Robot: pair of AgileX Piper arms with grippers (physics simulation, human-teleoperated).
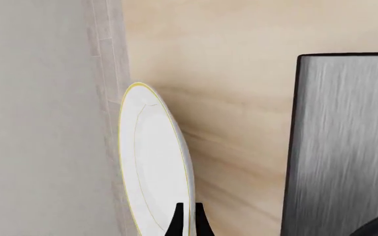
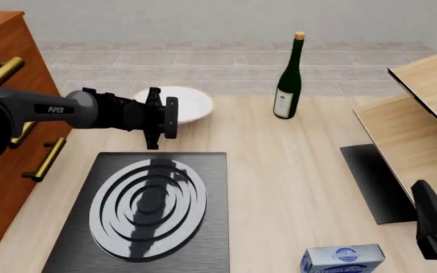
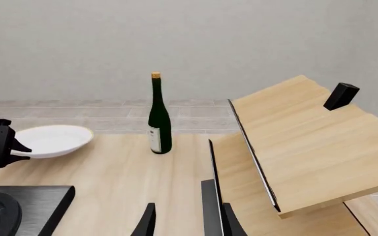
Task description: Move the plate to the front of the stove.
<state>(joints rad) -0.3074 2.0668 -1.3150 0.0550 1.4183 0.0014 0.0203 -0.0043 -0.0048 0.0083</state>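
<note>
The pale wooden table (image 2: 295, 170) carries everything on record but the plate. Largest upon it is the stove (image 2: 148, 213), a flat dark grey-black square slab with concentric silver-grey rings, lying at the near left. At the left edge stands a brown wooden cabinet with brass handles (image 2: 2, 142); at the right, a tilted pale wooden shelf unit (image 2: 423, 114) above a plain narrow black mat (image 2: 374, 182).

The plate (image 2: 192, 103), large, round, white and shallow with a thin pale-gold rim, is held tilted by its rim, raised off the table beyond the stove's far edge, well left of a dark green glass wine bottle with a cork (image 2: 288, 79). A small blue and white carton (image 2: 343, 260) lies at the near edge.

The left gripper (image 2: 160, 118) hangs turned on its side at the plate's near-left rim. In the left wrist view its dark fingertips (image 1: 177, 222) stand a narrow gap apart, straddling the plate's edge and holding it. The right gripper (image 3: 185, 216) waits low at the near right, fingers parted, holding nothing.

Judgement: the plate is rigid, glazed, likely slippery and breakable. The rim is the only practical purchase; a pinch there must be firm, and the plate may tilt under its own weight.
</note>
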